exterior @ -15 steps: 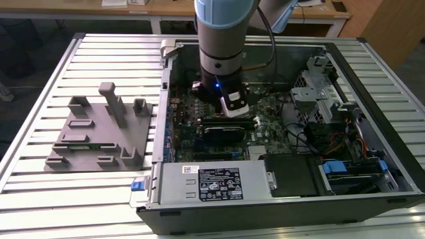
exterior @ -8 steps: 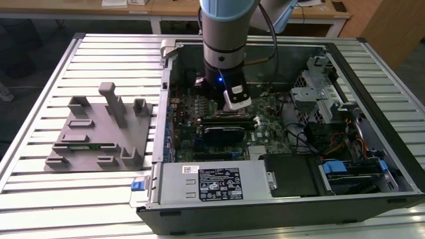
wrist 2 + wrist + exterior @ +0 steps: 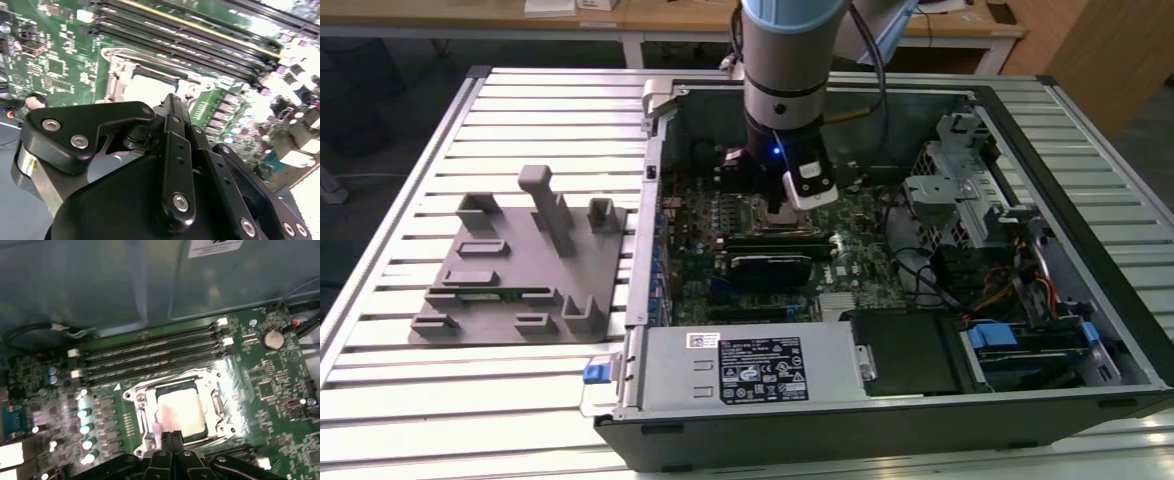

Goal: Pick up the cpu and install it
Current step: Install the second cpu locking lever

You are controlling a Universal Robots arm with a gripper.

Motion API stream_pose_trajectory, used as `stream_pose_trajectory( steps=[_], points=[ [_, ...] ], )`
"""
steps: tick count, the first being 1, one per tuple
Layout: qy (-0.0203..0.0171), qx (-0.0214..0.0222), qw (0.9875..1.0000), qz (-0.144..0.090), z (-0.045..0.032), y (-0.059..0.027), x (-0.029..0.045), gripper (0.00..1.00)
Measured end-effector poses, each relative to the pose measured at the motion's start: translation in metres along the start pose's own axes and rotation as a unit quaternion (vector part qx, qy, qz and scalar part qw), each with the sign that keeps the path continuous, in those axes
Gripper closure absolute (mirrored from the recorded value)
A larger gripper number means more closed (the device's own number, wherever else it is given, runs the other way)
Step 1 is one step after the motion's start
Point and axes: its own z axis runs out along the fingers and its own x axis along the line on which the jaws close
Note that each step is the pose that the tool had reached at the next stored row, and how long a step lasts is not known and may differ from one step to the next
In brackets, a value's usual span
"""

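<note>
The arm (image 3: 787, 70) descends vertically from the far side of the scene into an open computer case (image 3: 881, 270) that lies on its side on a slatted metal desk (image 3: 480, 400). Its gripper (image 3: 787, 215) is poised directly above the motherboard (image 3: 774, 250), its black linkages pointing down at the board in both wrist views. In the first wrist view the gripper (image 3: 172, 437) shows its fingers drawn together into a narrow tip with nothing between them; the tip stands at the edge of the socket frame (image 3: 177, 407). The cpu (image 3: 181, 412) lies flat inside that metal socket frame, its pale silvery top facing up, just beyond the fingertips and apart from them. In the second wrist view the cpu (image 3: 147, 90) appears as a bright square in the socket, just past the gripper (image 3: 175, 107). Rows of memory slots (image 3: 150, 357) run alongside the socket. On the exterior view's left, a grey fixture plate (image 3: 520, 270) with upright blocks rests on the desk beside the case. A power supply (image 3: 747, 365) occupies the near side of the case.
</note>
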Motion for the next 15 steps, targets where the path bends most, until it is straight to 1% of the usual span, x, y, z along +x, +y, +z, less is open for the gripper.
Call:
stream_pose_trajectory(
  steps=[4,8,15],
  points=[
    [-0.0006,0.002,1.0,0.001,0.0014,0.0058,-0.0091,0.89],
    [-0.0011,0.0031,1.0,0.002,0.0023,0.0094,-0.0185,0.89],
    [-0.0011,0.0032,1.0,0.002,0.0024,0.01,-0.0193,0.89]
  ],
)
